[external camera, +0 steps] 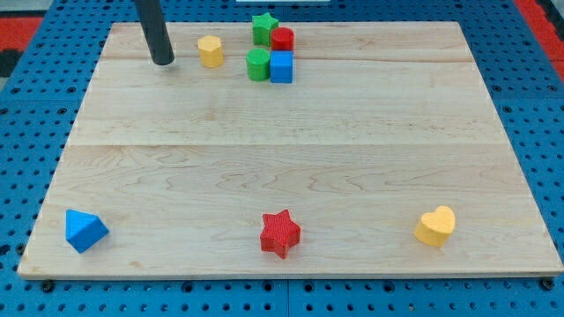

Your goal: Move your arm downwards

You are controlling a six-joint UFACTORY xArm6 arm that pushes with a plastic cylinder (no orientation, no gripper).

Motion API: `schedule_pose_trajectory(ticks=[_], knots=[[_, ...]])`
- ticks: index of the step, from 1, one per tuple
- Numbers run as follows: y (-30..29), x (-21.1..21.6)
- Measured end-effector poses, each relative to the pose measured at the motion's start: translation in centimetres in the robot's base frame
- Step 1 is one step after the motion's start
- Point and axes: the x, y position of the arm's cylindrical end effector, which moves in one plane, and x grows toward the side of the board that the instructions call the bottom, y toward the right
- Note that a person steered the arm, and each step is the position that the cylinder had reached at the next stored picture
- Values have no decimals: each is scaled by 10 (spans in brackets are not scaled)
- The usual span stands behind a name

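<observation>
Where the tabletop (291, 167) ends nearest: blue triangle (85, 231), red star (280, 233), yellow heart (436, 225). Farther back, right of yellow hexagon (210, 51): green cylinder (257, 64), blue cube (281, 66), red cylinder (282, 39), green star (263, 27). Left of hexagon, apart: my tip (162, 62). No gripper.

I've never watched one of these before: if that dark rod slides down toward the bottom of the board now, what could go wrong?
Little, probably. My tip sits at the view's top left, just left of the yellow block; drifting right could nudge it. A long run down that drifts left might reach the blue block near the bottom left corner and push it toward the wooden board's edge.
</observation>
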Motion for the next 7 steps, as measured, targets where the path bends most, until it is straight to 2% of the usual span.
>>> schedule_pose_trajectory(ticks=[2,7], knots=[[91,-9],[78,-15]])
